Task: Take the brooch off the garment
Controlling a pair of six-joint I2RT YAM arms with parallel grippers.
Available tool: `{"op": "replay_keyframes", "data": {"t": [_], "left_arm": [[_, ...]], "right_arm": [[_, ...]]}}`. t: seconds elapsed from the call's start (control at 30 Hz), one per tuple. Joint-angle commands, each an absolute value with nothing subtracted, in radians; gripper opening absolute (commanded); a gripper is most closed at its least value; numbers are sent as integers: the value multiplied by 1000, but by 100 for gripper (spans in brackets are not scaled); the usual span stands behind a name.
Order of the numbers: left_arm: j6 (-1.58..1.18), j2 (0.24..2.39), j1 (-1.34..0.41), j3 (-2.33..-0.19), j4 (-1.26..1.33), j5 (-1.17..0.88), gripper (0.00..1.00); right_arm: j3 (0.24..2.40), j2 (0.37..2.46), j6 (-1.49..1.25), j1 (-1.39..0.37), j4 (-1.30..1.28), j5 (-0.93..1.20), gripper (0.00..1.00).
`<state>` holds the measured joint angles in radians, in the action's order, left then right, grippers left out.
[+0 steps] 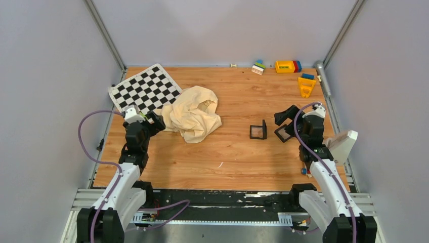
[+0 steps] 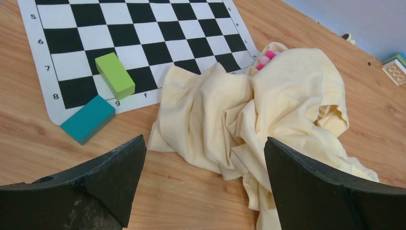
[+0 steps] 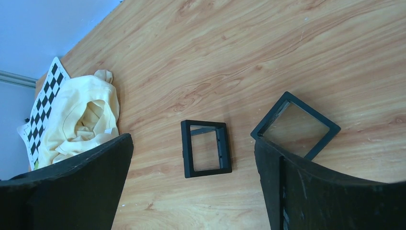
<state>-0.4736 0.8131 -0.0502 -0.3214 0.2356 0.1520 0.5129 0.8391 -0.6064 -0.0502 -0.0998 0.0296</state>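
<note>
The task looks barely begun: the brooch [image 2: 265, 58] is still on the garment [image 2: 282, 105], showing only as a small cluster of pink, rounded petals at the cloth's far edge, just beside the corner of the checkered mat [image 2: 143, 28]. I cannot tell how it is fastened, since its pin is hidden in the folds. The garment is a pale cream fabric, soft and thin, crumpled into a loose heap with deep creases and a doubled hem. It lies on the wood-grain desk [image 1: 227, 152], with one edge overlapping the mat. The left tool [image 2: 203, 143] is spread wide and holds nothing; its dark, matte, wedge-shaped fingers frame the near side of the heap, well short of the brooch. The right tool [image 3: 191, 141] is also wide and empty, well apart from the cloth. It hangs over two black square frames [image 3: 206, 148] with rigid, thin rims, one of them glazed with a clear pane. On the mat, which is flat and printed in black and white, rest a hard lime-green block [image 2: 115, 75] and a teal block [image 2: 88, 119], the teal one partly on bare wood. What remains is everything: reaching the pin, steadying the limp cloth, and working the brooch free.
</note>
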Motion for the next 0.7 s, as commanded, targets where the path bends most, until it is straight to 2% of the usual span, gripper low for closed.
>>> {"op": "replay_keyframes", "data": {"t": [0.0,0.07,0.17,0.33,0.67], "left_arm": [[-590,799,-44,-322,218,175,100],[-628,770,-44,-296,214,132,100],[-621,747,-45,-225,359,-15,99],[-639,811,-46,-209,470,-80,94],[-703,1016,-56,-236,592,-163,87]], "right_arm": [[489,790,-624,-50,-85,43,100],[460,778,-612,-50,-38,94,99],[449,795,-587,-50,23,203,95],[446,870,-559,-89,119,355,92],[552,1119,-504,-364,181,284,91]]}}
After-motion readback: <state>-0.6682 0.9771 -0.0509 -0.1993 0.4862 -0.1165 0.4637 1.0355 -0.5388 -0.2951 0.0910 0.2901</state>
